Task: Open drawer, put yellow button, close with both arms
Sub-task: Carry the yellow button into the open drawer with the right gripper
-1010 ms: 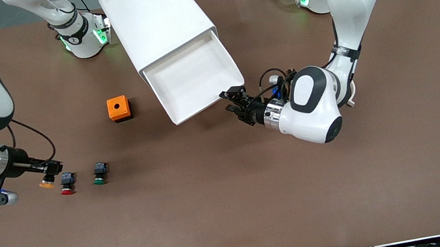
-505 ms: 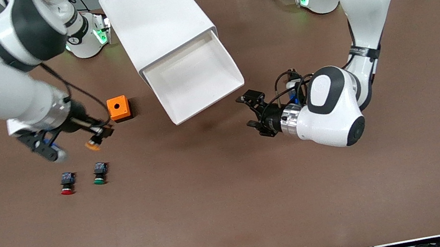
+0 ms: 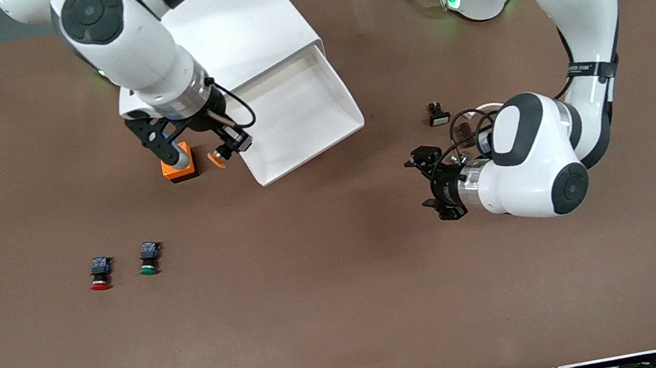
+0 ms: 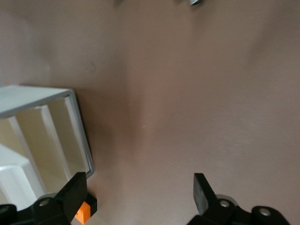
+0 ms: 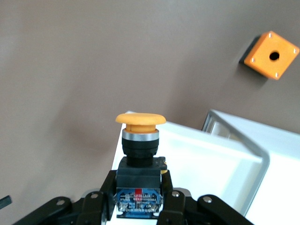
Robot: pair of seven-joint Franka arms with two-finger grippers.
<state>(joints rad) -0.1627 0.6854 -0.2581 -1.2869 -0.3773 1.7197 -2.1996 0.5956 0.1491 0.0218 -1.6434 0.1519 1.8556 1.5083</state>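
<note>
So we've got the right gripper (image 3: pixel 228 142) up in the air by the edge of the open drawer (image 3: pixel 296 115), pinching the yellow button (image 5: pixel 139 140) by its black body, fingers (image 5: pixel 169 190) clamped on either side, cap pointing away from the wrist. The button hangs just over the drawer's side wall, next to the orange box (image 3: pixel 178 165). The left gripper (image 3: pixel 436 185) hovers over bare table toward the left arm's end, fingers (image 4: pixel 202 190) spread wide, holding nothing. Red button (image 3: pixel 99 275) and green button (image 3: pixel 147 259) sit on the table, side by side.
</note>
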